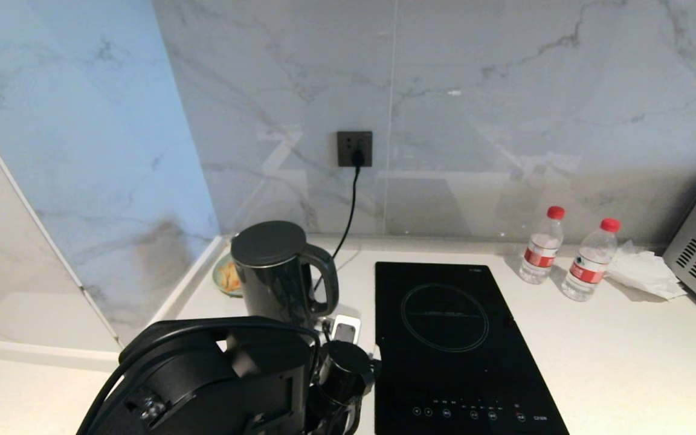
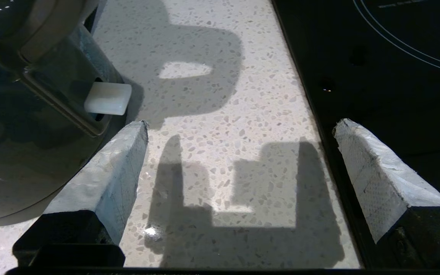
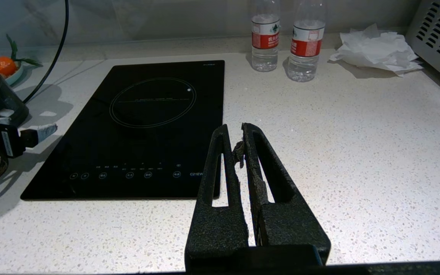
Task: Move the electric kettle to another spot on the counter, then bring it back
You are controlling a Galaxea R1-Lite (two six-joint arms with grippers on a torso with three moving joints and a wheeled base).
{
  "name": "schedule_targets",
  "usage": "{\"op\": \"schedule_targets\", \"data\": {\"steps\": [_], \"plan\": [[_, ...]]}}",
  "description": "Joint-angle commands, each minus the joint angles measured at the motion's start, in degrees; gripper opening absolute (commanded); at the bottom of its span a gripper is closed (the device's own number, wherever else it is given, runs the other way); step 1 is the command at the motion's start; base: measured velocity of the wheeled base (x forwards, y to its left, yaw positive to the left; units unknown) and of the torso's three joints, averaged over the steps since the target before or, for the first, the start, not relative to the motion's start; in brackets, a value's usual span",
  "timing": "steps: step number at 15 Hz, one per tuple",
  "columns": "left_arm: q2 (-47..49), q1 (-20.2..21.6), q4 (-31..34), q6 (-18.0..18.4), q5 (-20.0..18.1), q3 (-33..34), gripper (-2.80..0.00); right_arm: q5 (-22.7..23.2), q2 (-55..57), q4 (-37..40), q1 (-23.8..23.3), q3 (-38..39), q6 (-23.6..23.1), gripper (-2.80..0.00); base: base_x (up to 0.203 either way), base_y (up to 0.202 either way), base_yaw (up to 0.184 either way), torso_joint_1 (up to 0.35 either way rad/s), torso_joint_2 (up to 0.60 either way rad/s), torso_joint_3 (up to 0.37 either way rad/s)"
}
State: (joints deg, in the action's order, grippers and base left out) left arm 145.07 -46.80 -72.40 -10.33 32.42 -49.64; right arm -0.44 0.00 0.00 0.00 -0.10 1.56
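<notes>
White speckled counter (image 1: 626, 350) carries a black hob (image 1: 451, 338); the kettle (image 1: 275, 275) stands left of it near the corner, its foot hidden behind the robot's arm. The left gripper (image 2: 239, 152) hovers low beside the kettle's switch (image 2: 107, 98), jaws wide and empty, perhaps just touching. The right gripper (image 3: 240, 143) is closed, empty, above the counter

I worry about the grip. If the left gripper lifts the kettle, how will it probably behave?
The kettle looks glossy and smooth, so its body may slip; the loop handle seems safer. It is tall and narrow, so a push high up could tip it. The left gripper is open beside its base, holding nothing.
</notes>
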Motion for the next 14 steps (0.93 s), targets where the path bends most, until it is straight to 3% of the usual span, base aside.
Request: {"op": "schedule_targets", "data": {"steps": [1,14], "plan": [[-0.2,0.0,-0.5,-0.1,0.2,0.5,0.00,0.0,0.0,0.0,0.0,0.0,0.0,-2.80,0.000,0.000,0.000,0.000,0.00,0.000],[-0.8,0.1,-1.7,0.0,0.4,-2.3,0.00,0.0,0.0,0.0,0.0,0.0,0.0,-2.80,0.000,0.000,0.000,0.000,0.00,0.000]]}}
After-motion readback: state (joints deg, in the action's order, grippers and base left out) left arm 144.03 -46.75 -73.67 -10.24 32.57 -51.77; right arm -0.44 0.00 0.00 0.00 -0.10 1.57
